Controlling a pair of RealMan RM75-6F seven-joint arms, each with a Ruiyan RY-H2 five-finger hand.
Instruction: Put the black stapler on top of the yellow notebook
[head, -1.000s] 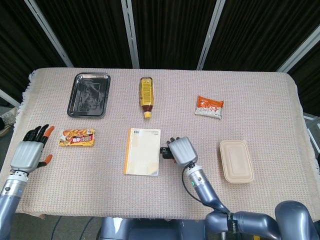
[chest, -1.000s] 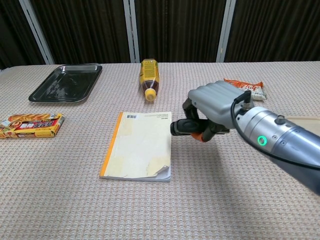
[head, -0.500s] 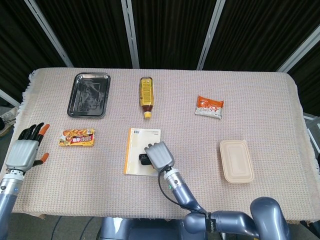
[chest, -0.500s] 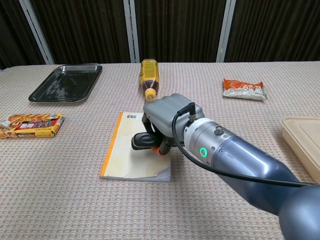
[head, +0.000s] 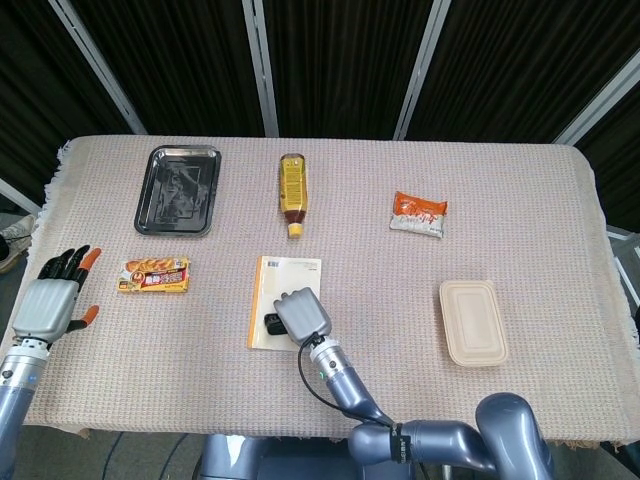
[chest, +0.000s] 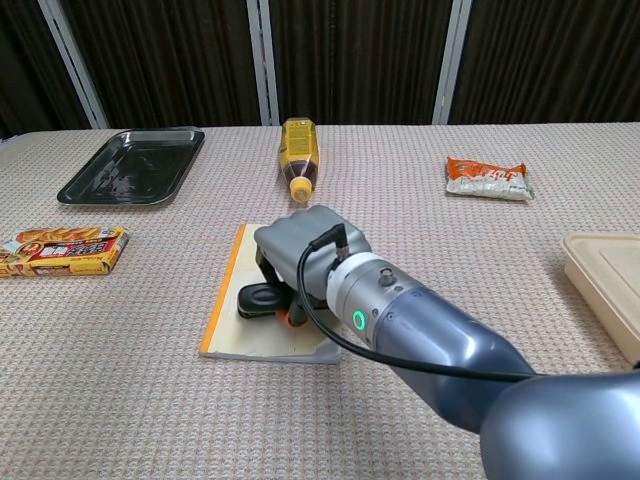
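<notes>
The yellow notebook (head: 280, 283) (chest: 230, 290) lies flat at the table's middle front. My right hand (head: 301, 315) (chest: 298, 255) hovers low over it and grips the black stapler (head: 272, 324) (chest: 256, 299), whose end pokes out to the left of the fingers. The stapler sits on or just above the notebook's cover; contact cannot be told. My left hand (head: 52, 299) hovers above the table's left front edge, fingers spread and holding nothing; the chest view does not show it.
A black tray (head: 180, 189) (chest: 130, 165) sits back left, a yellow bottle (head: 292, 193) (chest: 299, 155) lies back centre, and a snack packet (head: 418, 214) (chest: 487, 178) back right. A snack box (head: 153, 274) (chest: 60, 250) lies left; a beige lidded container (head: 473, 321) (chest: 610, 285) right.
My right hand has carried the stapler leftward from beside the notebook's right edge to over its cover, and lower. The left hand shifted slightly left.
</notes>
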